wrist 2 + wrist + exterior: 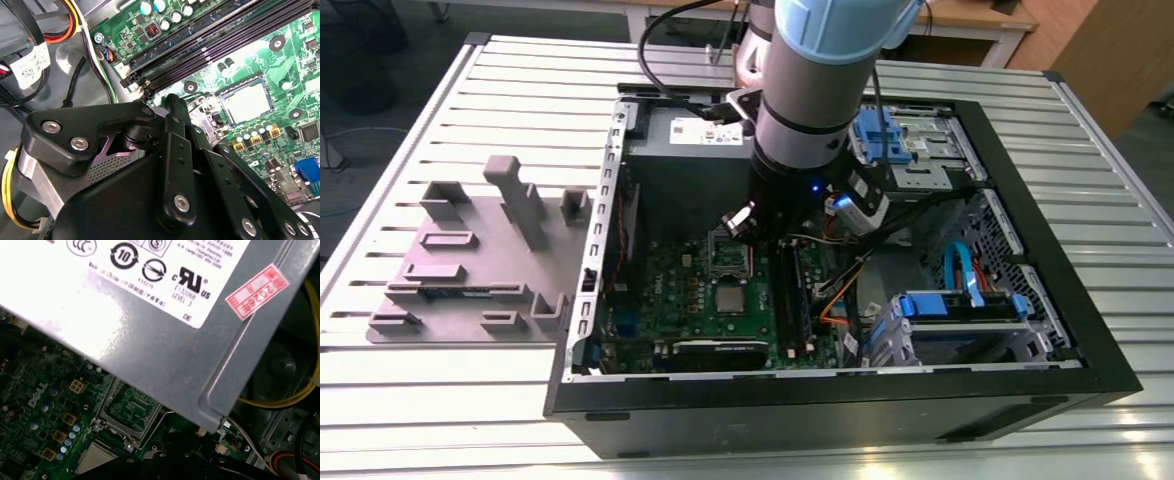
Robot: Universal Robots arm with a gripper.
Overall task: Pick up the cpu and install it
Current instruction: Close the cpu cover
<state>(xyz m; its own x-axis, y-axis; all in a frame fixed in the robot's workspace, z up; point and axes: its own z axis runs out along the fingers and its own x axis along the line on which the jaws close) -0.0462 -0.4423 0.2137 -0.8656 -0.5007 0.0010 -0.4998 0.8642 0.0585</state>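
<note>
Arm reaches down into the open computer case (1014, 375) on the slatted table (440, 120); gripper (754, 228) hangs just above the green motherboard (670, 290), close to the rectangular metal frame (724, 255). It holds nothing that can be seen, and its jaws are pressed together. The cpu (248, 102) lies flat on the motherboard, silver top up, within a dark square surround, beside the frame and the long memory slots (220, 47), apart from the gripper; grey fixture (467, 265) sits on the table at the exterior view's left.
</note>
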